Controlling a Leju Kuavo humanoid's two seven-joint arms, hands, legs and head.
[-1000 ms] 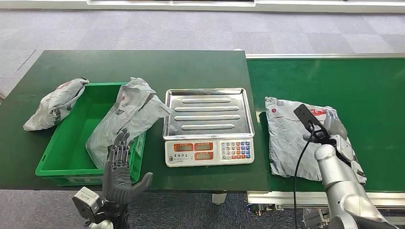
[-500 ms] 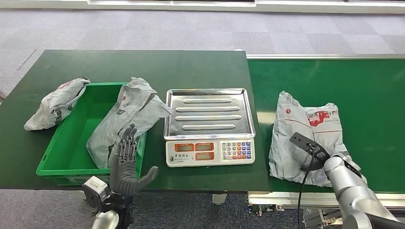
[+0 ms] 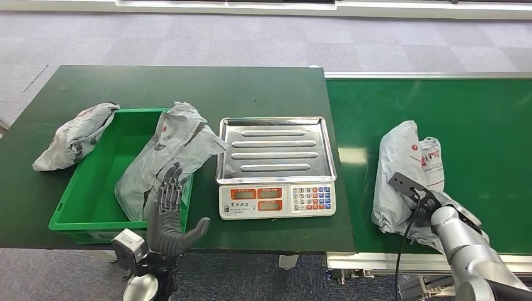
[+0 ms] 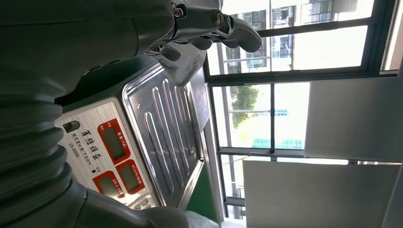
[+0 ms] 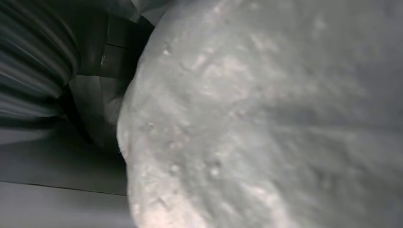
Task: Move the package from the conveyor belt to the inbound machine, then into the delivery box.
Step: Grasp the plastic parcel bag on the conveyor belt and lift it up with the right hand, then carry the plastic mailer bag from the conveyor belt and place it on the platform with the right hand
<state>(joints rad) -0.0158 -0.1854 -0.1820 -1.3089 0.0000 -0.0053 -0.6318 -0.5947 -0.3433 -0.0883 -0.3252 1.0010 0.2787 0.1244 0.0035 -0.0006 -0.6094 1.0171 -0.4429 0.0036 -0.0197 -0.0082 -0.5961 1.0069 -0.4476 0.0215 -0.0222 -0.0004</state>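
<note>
Right hand (image 3: 433, 204) grips the grey package (image 3: 404, 172), bunched up on the green conveyor belt (image 3: 489, 119); its red print is unreadable. Left hand (image 3: 168, 216) empty, fingers spread, beside the green box (image 3: 88, 188). Scale (image 3: 276, 166) label characters illegible.

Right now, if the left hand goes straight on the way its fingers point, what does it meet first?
Probably nothing close by; the left hand points forward and up, over the grey package draped over the right wall of the green box. Depth is unclear, so it might still touch the package.
</note>
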